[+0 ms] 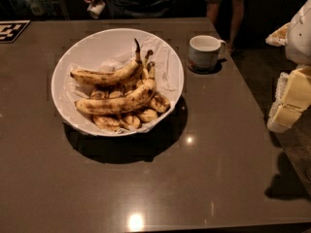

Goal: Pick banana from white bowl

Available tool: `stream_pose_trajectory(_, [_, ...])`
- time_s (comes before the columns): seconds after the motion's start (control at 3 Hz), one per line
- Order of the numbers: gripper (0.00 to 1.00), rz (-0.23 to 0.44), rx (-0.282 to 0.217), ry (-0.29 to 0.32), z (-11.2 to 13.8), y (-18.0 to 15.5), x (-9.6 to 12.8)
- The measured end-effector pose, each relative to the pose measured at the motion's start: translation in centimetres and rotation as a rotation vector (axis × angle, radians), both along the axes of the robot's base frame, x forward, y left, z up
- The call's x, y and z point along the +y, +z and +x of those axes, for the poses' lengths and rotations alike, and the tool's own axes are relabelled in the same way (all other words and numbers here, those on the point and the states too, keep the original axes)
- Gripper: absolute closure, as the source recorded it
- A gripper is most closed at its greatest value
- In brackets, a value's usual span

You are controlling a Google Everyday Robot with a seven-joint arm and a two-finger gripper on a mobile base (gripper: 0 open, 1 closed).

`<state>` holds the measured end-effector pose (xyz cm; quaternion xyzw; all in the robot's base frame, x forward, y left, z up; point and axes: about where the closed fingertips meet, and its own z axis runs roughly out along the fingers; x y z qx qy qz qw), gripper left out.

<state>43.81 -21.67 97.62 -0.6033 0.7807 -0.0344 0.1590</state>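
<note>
Here, dark table (pixel 218 159), dim room (pixel 265 4), banana (pixel 116 104) in white bowl (pixel 82 50) — end effector (pixel 289 101) far right, open.

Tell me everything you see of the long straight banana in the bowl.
The banana is long, nearly straight, yellow with heavy brown mottling. It lies across the white bowl, stem end up-right, resting on shorter bananas, just in front of the curved banana. The gripper is beyond the right edge of the table, not touching the banana.

banana (pixel 119 103) in bowl (pixel 97 40), tool (pixel 287 106) far right
</note>
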Motion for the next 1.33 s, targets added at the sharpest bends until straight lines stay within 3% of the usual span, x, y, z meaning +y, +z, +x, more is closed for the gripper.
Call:
stream_pose_trajectory(0.67, [0.0,-0.032,-0.019,-0.029,0.1,0.5,0.5])
stream_pose_trajectory(1.0, [0.0,-0.068,-0.046,-0.023,0.4,1.3,2.9])
stream_pose_trajectory(1.33, [0.0,-0.083,-0.05,0.024,0.7,1.8,6.2])
